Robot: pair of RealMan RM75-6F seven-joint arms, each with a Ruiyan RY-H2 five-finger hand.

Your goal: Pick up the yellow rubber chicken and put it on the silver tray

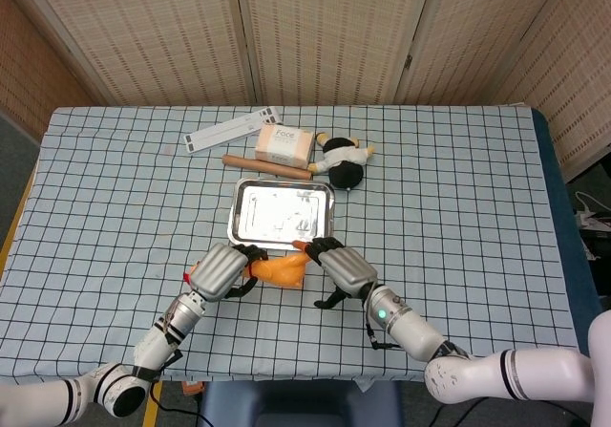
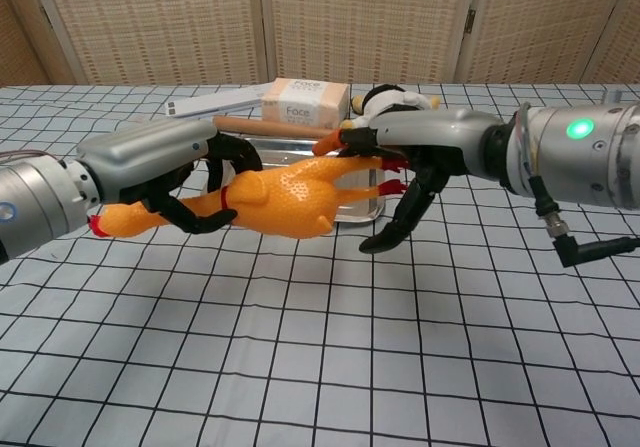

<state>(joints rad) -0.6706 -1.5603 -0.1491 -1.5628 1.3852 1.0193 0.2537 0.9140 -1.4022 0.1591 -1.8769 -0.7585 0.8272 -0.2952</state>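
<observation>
A checked cloth (image 1: 115, 207) covers the table, with woven screens (image 1: 325, 35) behind. The yellow rubber chicken (image 2: 275, 199) is held off the cloth, just in front of the silver tray (image 1: 281, 215). Its neck is gripped by the left hand (image 2: 165, 172); its legs are touched by the fingers of the right hand (image 2: 420, 157), though whether they are clamped cannot be told. A box (image 1: 284, 144), a wooden stick (image 1: 267, 165) and a plush toy (image 1: 344, 160) are seen beyond the tray.

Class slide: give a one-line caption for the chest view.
Left hand holds the yellow rubber chicken above the table while the right hand touches its legs, silver tray behind.
</observation>
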